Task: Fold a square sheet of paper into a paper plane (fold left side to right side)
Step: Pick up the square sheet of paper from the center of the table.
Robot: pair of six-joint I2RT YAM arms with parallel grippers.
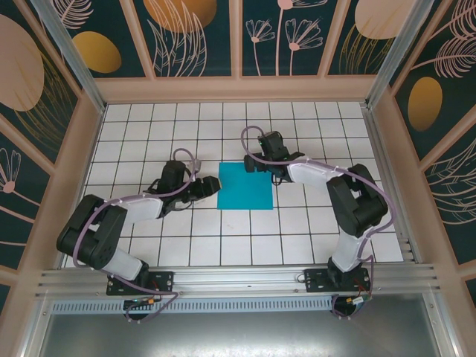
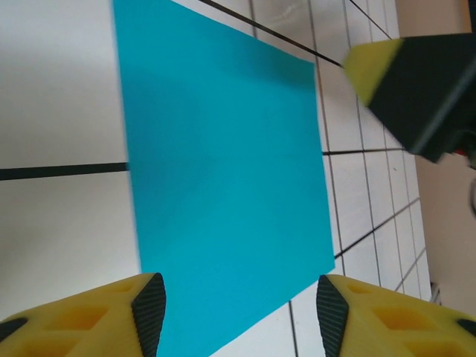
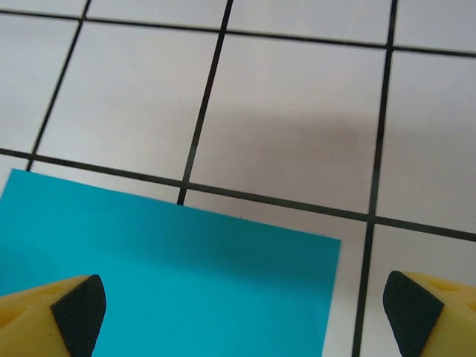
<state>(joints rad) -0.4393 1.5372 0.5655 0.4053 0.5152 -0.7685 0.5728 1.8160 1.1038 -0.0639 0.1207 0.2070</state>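
The square sheet of paper (image 1: pixel 245 187) lies flat and unfolded on the white tiled floor, plain cyan-teal. My left gripper (image 1: pixel 211 186) sits at the sheet's left edge, and in the left wrist view it (image 2: pixel 239 318) is open, its black pads straddling the near corner of the sheet (image 2: pixel 223 178). My right gripper (image 1: pixel 260 164) hovers at the sheet's far edge near the right corner. In the right wrist view it (image 3: pixel 244 318) is open wide over that corner of the sheet (image 3: pixel 171 282). Neither gripper holds anything. The paper plane is not formed.
Decorated wooden walls (image 1: pixel 238 89) close in the tiled floor (image 1: pixel 297 230) on three sides. An aluminium rail (image 1: pixel 238 279) runs along the near edge by the arm bases. The right gripper's yellow finger (image 2: pixel 375 63) shows in the left wrist view's upper right.
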